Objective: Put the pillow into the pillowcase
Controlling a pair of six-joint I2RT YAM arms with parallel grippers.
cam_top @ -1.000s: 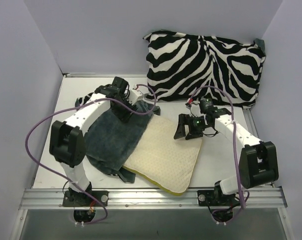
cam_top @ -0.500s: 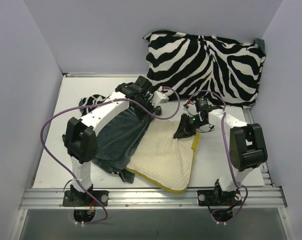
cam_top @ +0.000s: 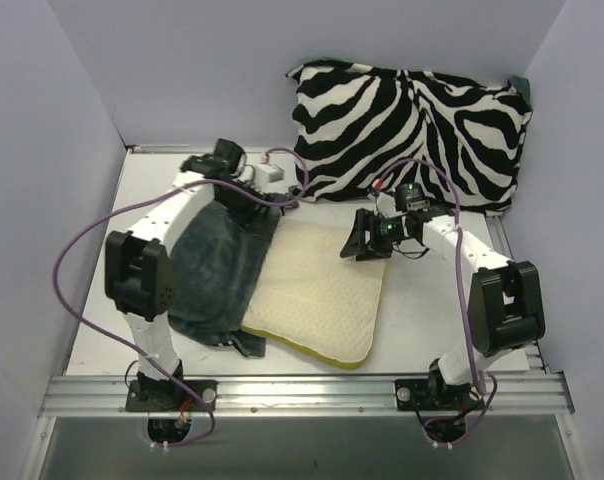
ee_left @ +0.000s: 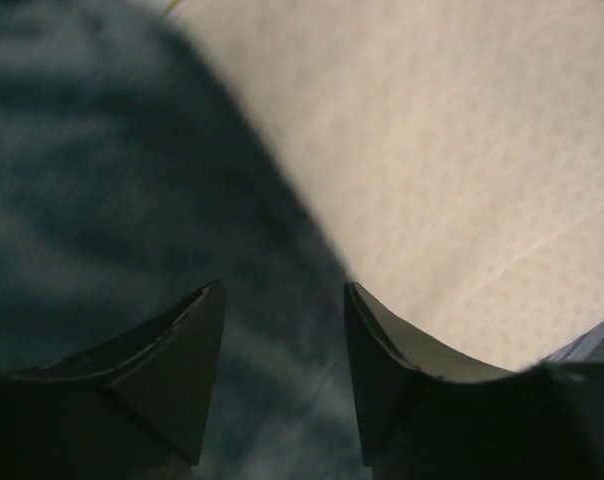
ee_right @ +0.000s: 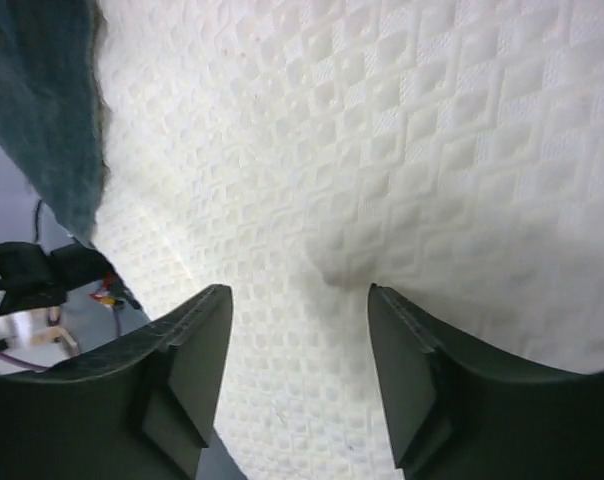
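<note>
The cream quilted pillow (cam_top: pixel 322 295) lies flat mid-table, its left side tucked under the dark grey-teal pillowcase (cam_top: pixel 217 270). My left gripper (cam_top: pixel 269 212) hovers at the far edge where pillowcase and pillow meet. In the left wrist view it (ee_left: pixel 282 300) is open, with teal plush pillowcase (ee_left: pixel 102 180) below the jaws and the pillow (ee_left: pixel 432 150) to the right. My right gripper (cam_top: pixel 360 243) is at the pillow's far right corner. In its own view it (ee_right: pixel 300 300) stands open just above the dimpled pillow (ee_right: pixel 382 130), which shows a small pinched bump; the pillowcase (ee_right: pixel 42 110) is at upper left.
A plump zebra-print cushion (cam_top: pixel 412 130) leans against the back wall at the right. Lilac walls close in the left, back and right. The metal rail (cam_top: pixel 302 395) with both arm bases runs along the near edge.
Both grippers shut half a second ago and have opened again. The left arm swung right, then back left. The pillow has shifted left, further under the pillowcase.
</note>
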